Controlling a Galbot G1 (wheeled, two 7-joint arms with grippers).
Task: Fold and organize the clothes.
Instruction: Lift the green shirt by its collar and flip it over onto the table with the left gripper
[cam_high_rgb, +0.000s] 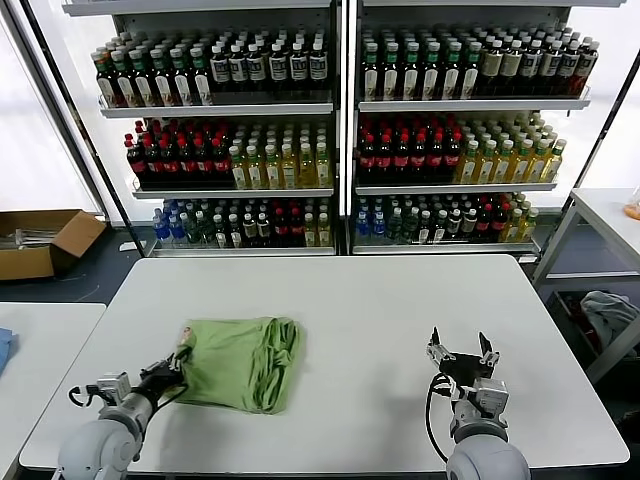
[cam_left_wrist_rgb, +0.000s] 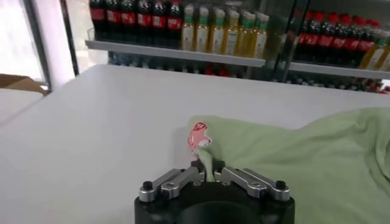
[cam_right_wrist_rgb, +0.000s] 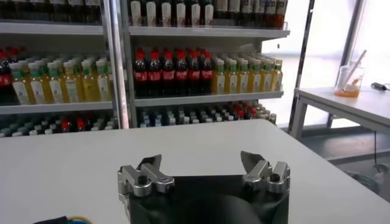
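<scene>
The shirt (cam_high_rgb: 238, 362) is lying on the left half of the white bench (cam_high_rgb: 380, 310), already gathered into a rough, compact rectangle rather than spread flat — so the folding is looking well under way. The bundle is still uneven: its right edge is bulging in soft rolls and the near edge is running at a slant, so I judge it is not yet a tidy finished fold.

The left gripper (cam_high_rgb: 176, 371) is sitting low at the shirt's left edge, its jaws pinching a fold of the green cloth between them. In the left wrist view the jaws are closed narrowly on that edge, and a scrap of the red-and-white print (cam_left_wrist_rgb: 197, 135) is peeking out just beyond the pinched corner, with the rest of the cloth spreading away across the bench.

The right gripper (cam_high_rgb: 462, 352) is hovering above bare bench well apart from the shirt, on the right side, its jaws standing wide and holding nothing.

What is left, as I read it: the held edge probably needs carrying over or smoothing down once more, then the bundle squaring up and setting in its final place — where that place is, the pictures are not telling. Behind the bench, shelves of bottles (cam_high_rgb: 330, 130) are filling the background.
</scene>
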